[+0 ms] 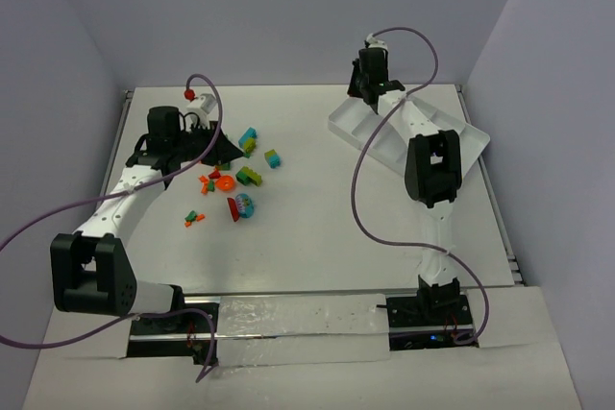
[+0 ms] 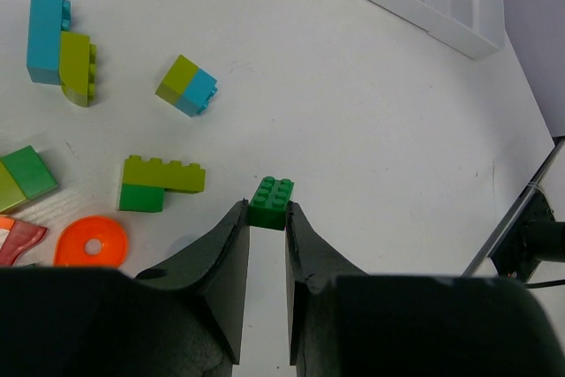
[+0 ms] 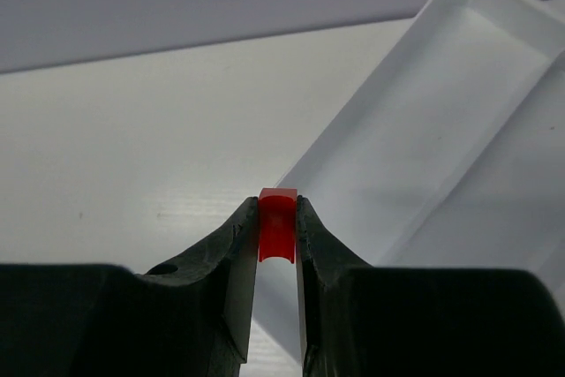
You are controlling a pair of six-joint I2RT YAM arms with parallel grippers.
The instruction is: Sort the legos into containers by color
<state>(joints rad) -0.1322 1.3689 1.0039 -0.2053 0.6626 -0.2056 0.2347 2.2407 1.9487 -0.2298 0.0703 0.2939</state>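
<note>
Green plastic sits between the fingertips of my left gripper [image 2: 266, 211]: a small green brick [image 2: 271, 203], studs facing up, with its near end pinched between the two dark jaws. The jaws are closed against its sides, well above the white table [image 2: 371, 147].

To the left of that brick, loose legos lie scattered and well apart from it:
- a yellow-green and green stack [image 2: 159, 184] is the nearest
- an orange disc [image 2: 91, 242] lies below the stack
- a yellow-green and cyan block [image 2: 187, 86] lies farther off
- a cyan and yellow-green pair [image 2: 57, 41] lies farther off again, toward the top left of the wrist view

The white tray [image 2: 424, 6] shows at the top right corner of that view, far from the brick.

My right gripper [image 3: 277, 211] is clamped on a red brick [image 3: 277, 222], which stands upright between the jaws with its top edge just clear of the fingertips. It hangs at the near end of one long tray compartment [image 3: 459, 86], which runs away to the upper right. (I cannot tell whether the brick is over the compartment floor or just outside the rim.)

From the top camera, my left arm reaches into the pile at the table's left side, and my right arm stretches to the tray's far left corner at the right rear.
</note>
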